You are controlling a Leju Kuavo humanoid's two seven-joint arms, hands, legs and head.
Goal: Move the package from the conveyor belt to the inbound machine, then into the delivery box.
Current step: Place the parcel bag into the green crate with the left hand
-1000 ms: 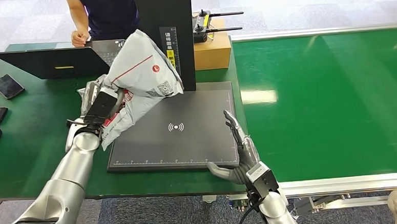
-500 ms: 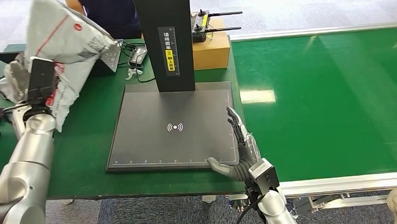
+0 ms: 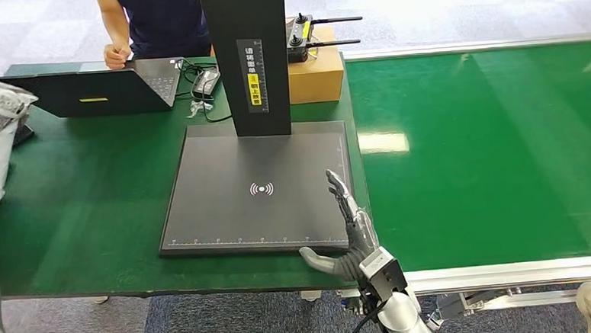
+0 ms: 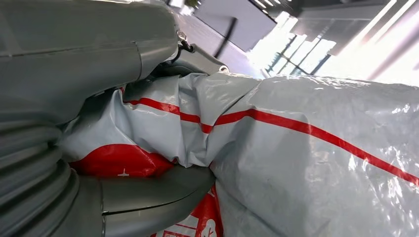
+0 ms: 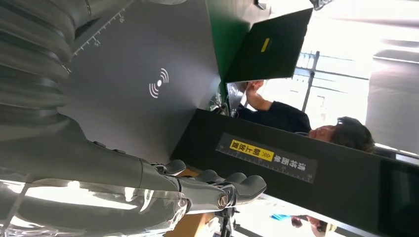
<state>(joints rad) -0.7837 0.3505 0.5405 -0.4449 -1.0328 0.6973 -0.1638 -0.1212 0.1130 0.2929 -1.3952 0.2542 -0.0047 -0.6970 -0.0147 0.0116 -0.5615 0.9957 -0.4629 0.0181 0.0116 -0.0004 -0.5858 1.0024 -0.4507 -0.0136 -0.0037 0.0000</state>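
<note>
Green conveyor belt [image 3: 490, 149] runs off to the right, with the flat black inbound machine plate [image 3: 233, 208] beside it on the green table [image 3: 88, 208]. Crinkly grey plastic package with red stripes [image 4: 306, 148] sits way off at the far left edge, left hand [image 4: 74, 98] gripping it tight. Right hand [image 3: 347, 236] hovers upright at the plate's near right corner, fingers straight and apart, holding nothing.

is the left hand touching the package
Touching. The left wrist view shows the left hand wrapped around the package, its thumb pressed into the crumpled plastic with no gap.
</note>
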